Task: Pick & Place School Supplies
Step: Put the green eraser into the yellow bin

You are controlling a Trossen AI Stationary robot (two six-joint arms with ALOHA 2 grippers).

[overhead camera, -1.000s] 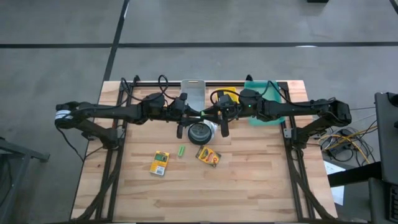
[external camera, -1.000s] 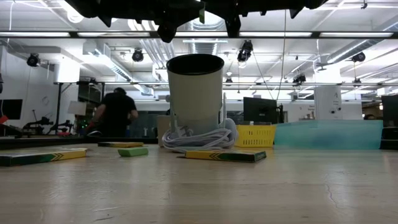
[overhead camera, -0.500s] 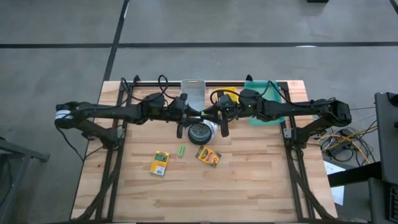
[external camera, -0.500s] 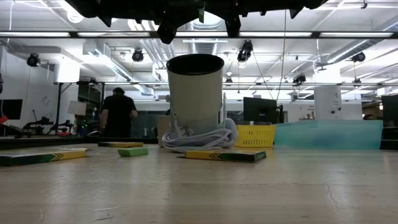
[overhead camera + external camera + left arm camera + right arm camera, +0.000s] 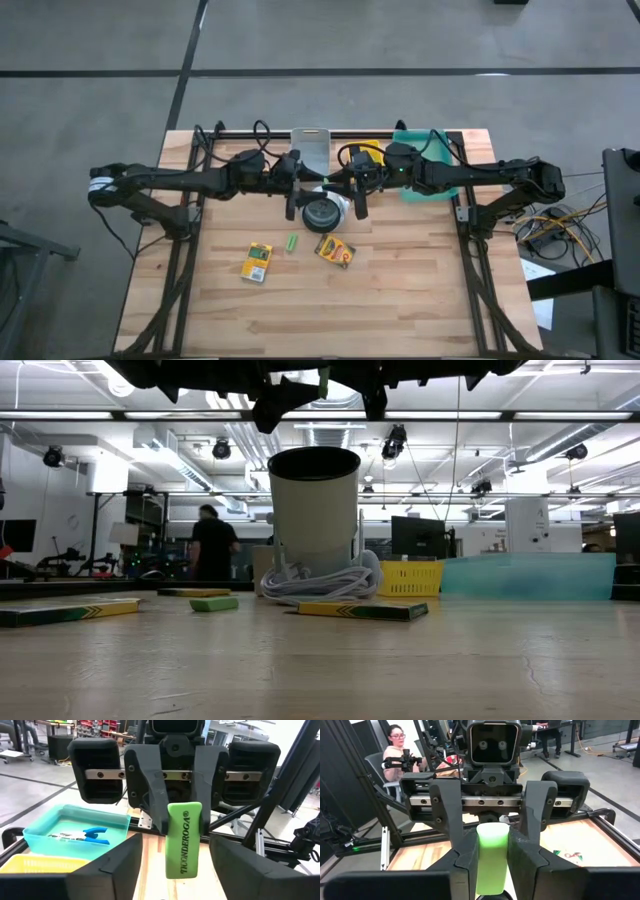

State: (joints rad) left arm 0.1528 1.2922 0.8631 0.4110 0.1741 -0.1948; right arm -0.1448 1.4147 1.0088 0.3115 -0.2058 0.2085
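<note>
A short light-green stick-like piece (image 5: 183, 840) hangs in the air above the white cup (image 5: 321, 212), between my two grippers, which face each other level. My right gripper (image 5: 492, 862) is shut on it. My left gripper (image 5: 175, 847) is open, its fingers (image 5: 445, 810) standing on either side of the piece's free end without touching it. Three yellow-and-green crayon boxes (image 5: 257, 262) (image 5: 335, 250) and another green piece (image 5: 291, 242) lie flat on the table. Blue-handled scissors (image 5: 94, 835) lie in the teal tray (image 5: 35, 832). My right gripper pinches the green piece's near end (image 5: 492, 870) between its two fingers, coming level from the table's right. The piece runs along the fingers and sticks out past them toward my left gripper. It is lifted clear, above the cup.
The white cup with a white cord (image 5: 320, 582) coiled at its foot stands mid-table under the grippers. A yellow basket (image 5: 365, 155) and the teal tray (image 5: 425, 175) sit at the far right. A person walks in the room beyond the table.
My left gripper has opened and let go of the green piece, which stays where it was in my right gripper. Neither arm has shifted.
</note>
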